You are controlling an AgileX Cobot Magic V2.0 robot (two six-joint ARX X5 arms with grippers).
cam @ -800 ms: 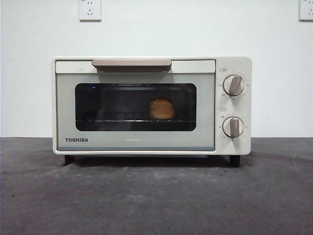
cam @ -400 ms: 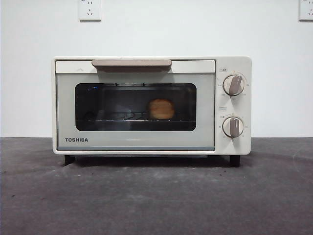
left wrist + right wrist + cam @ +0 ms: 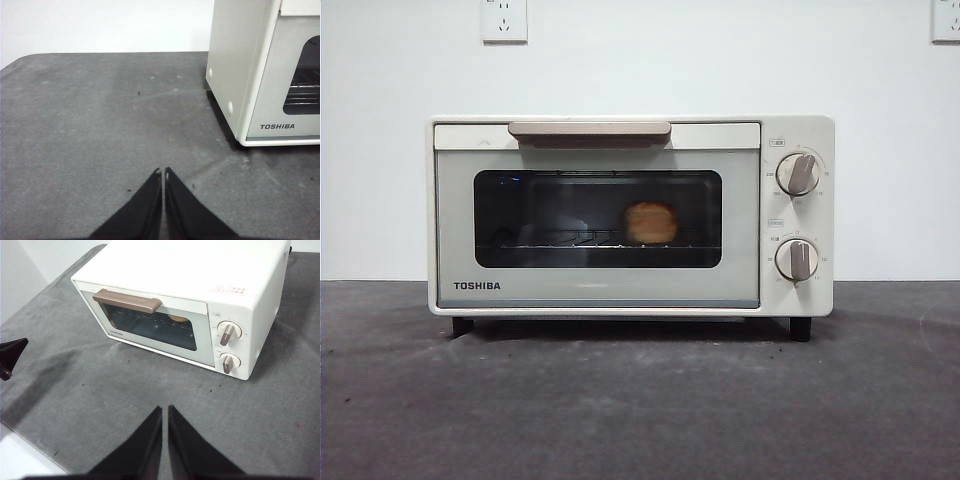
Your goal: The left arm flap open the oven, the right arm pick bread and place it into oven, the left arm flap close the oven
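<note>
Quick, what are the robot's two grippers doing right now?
Left gripper: closed, holding nothing.
Right gripper: closed, holding nothing.

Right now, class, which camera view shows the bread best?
The front view: the bread sits on the rack, seen whole through the window of the closed oven. The right wrist view catches only a tan sliver behind the top of the glass. The left wrist view shows rack, no bread.
</note>
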